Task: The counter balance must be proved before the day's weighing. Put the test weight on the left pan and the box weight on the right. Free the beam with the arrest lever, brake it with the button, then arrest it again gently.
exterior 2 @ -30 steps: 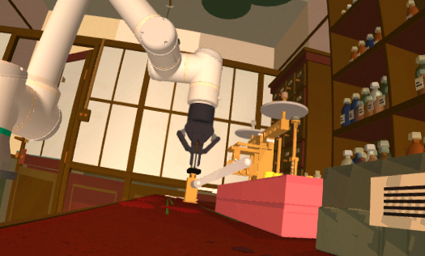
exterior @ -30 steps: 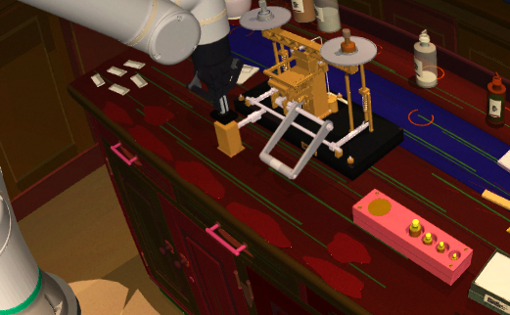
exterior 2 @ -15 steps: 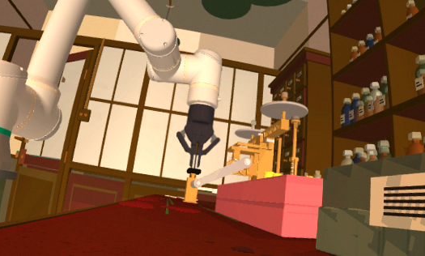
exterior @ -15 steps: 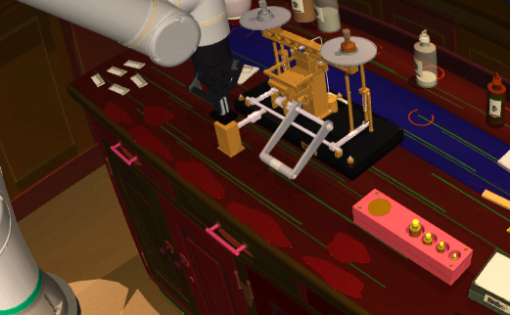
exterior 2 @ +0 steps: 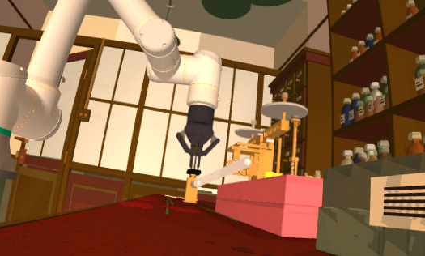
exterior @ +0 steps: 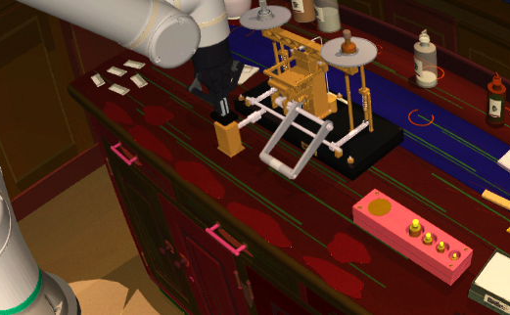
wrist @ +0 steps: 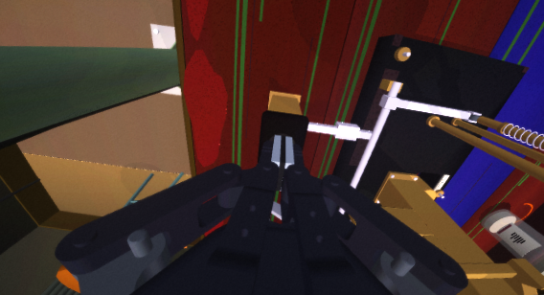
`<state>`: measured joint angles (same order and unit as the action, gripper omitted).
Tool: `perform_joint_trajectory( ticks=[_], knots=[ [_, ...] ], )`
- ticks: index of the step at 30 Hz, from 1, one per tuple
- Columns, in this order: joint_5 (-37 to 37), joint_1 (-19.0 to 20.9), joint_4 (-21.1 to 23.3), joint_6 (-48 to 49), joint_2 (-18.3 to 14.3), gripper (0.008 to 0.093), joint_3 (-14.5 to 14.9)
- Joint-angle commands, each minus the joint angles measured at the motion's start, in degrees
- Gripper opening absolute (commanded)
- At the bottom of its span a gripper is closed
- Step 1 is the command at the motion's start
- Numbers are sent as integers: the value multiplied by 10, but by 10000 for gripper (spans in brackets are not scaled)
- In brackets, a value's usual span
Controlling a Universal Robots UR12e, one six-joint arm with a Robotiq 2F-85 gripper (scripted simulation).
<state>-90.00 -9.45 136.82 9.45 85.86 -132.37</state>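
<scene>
On the dark red counter stands the brass balance (exterior: 300,83) on its black base (exterior: 324,132). Its far pan (exterior: 265,17) carries a grey knobbed weight (exterior: 264,9) and its near pan (exterior: 348,50) carries a brown knobbed weight (exterior: 347,43). The grey arrest lever (exterior: 292,144) slopes down off the front of the base. A short brass post (exterior: 229,138) with a black button (exterior: 223,116) on top stands at the left end, joined to the base by a white rod. My gripper (exterior: 222,106) (exterior 2: 193,165) (wrist: 281,153) is closed and empty, pointing straight down with its fingertips at the button.
A pink weight box (exterior: 411,235) with several small brass weights lies on the counter to the right. Paper slips (exterior: 119,78) lie at the left end. Bottles (exterior: 425,59) stand along the blue runner behind the balance, and a book (exterior: 503,284) lies at the right edge.
</scene>
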Motion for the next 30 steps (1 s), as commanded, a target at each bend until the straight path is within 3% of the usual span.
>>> perform_joint_trajectory(
  ticks=[1, 30],
  knots=[
    [0, 0, -1, 0, -1, 80, -1],
    [0, 0, 6, 0, -4, 80, -4]
  ],
)
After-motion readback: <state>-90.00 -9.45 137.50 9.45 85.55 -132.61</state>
